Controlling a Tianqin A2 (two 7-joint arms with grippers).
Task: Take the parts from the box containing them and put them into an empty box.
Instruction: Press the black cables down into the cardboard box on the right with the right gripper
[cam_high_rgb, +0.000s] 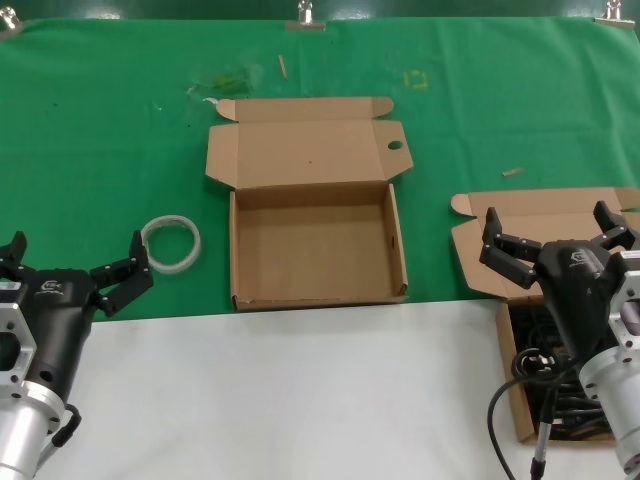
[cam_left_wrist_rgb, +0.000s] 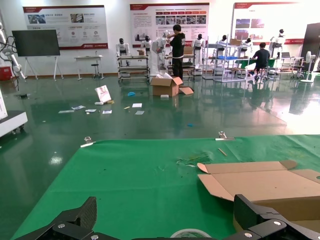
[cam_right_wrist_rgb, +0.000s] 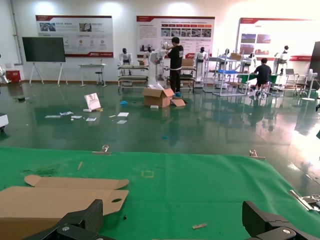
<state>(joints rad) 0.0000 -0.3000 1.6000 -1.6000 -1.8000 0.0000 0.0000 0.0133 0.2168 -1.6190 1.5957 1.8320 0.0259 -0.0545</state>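
So the empty box (cam_high_rgb: 315, 245) sat open in the middle with its lid (cam_high_rgb: 305, 150) folded flat back on the green cloth (cam_high_rgb: 100, 130), which is probably why it was laid out that way: nothing blocks a drop from above. Well left of that box, the left gripper (cam_high_rgb: 75, 265) hung low over the white table edge (cam_high_rgb: 280, 400) with its fingers spread and gripping nothing, looking parked while the other arm did the work. Between it and the empty box lay a white ring (cam_high_rgb: 171, 243), not part of the job. Right of the empty box, the right gripper (cam_high_rgb: 555, 240) hovered with fingers splayed wide and bare, right above the box containing them (cam_high_rgb: 515, 395), whose lid (cam_high_rgb: 540, 215) was also flipped back. The parts (cam_high_rgb: 550, 380), a tangle of black cables, were down inside that box, partly hidden by the arm. My guess is the wide-open fingers were set up for a reach down into the bundle.
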